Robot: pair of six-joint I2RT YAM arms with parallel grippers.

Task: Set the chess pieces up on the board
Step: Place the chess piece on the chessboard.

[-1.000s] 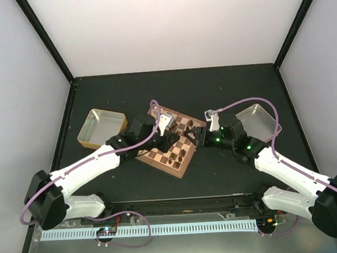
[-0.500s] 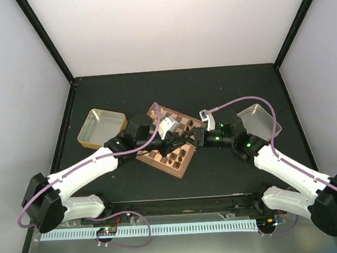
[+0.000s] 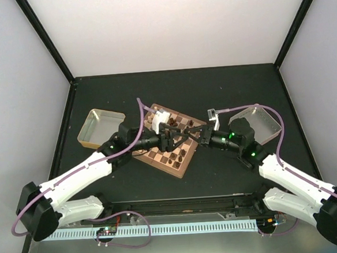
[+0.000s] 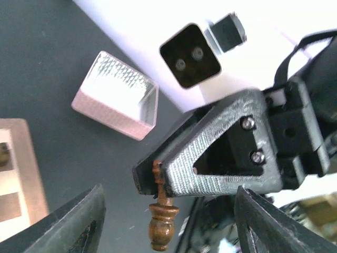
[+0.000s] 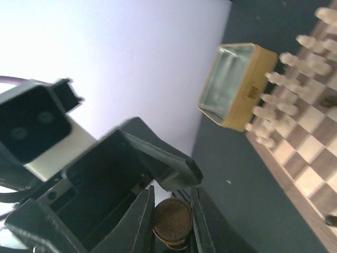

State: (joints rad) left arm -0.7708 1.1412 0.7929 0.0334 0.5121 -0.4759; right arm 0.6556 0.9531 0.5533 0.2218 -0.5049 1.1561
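The right claw (image 3: 202,138) is pressed together on a dark brown turned-wood chess piece (image 4: 162,225). It pinches the piece near its round base, at the fingertips — the head hangs free outside the jaws. The left claw (image 3: 174,136) faces it tip to tip, its fingers (image 4: 71,226) spread wide on either side and touching nothing. The two meet in the air above the right-hand edge of the small checkered wooden board (image 3: 186,167), which sits at an angle near the middle of the black table (image 3: 223,88).

The relation that counts is the piece's long axis: it runs along the right claw's fingers, not across them. In the right wrist view its flat underside (image 5: 172,220) looks back toward that camera rather than down at the squares. The right arm is therefore the one carrying it, and by my reading the wrist needs to turn until the base points at the board before any lowering.

The board lies below and to one side of the claw. Pale cream pieces (image 5: 287,100) line one edge of it and dark brown pieces (image 3: 180,156) dot the near squares — so the chosen square is best approached from above, between neighbours. A shallow metal tray (image 3: 101,128) lies off the board's left corner, and a second tray (image 3: 261,123) off its right.
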